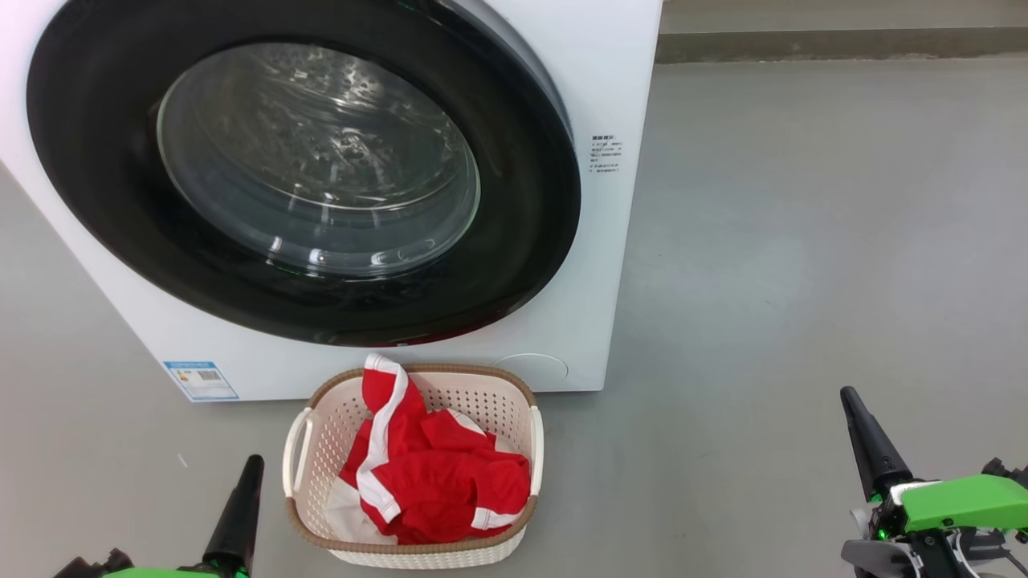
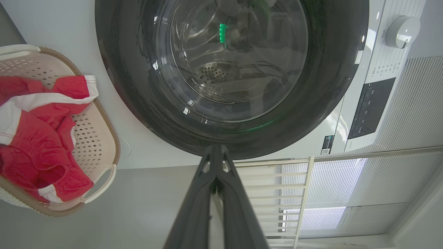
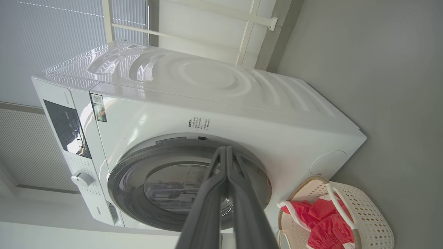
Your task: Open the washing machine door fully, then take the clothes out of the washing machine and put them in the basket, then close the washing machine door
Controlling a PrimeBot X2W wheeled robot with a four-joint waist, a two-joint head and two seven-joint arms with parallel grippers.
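Note:
The washing machine (image 1: 610, 265) (image 3: 214, 107) stands on the floor with its black-rimmed door (image 1: 305, 172) (image 2: 232, 72) (image 3: 187, 186) lying flat against its front. The glass shows a bare steel drum. In front of it stands the basket (image 1: 321, 401) (image 2: 100, 138) (image 3: 367, 214), holding the red and white clothes (image 1: 434, 474) (image 2: 31, 138) (image 3: 322, 221). My left gripper (image 1: 254, 464) (image 2: 215, 149) is shut and empty, low at the left of the basket. My right gripper (image 1: 850, 397) (image 3: 226, 149) is shut and empty, well to the right of the basket.
Grey floor (image 1: 803, 241) spreads to the right of the machine. A low step or wall base (image 1: 843, 44) runs along the back. A white rail (image 2: 304, 193) and ribbed blinds (image 2: 408, 114) lie behind the machine. The control panel and dial (image 2: 401, 31) sit on the machine's front.

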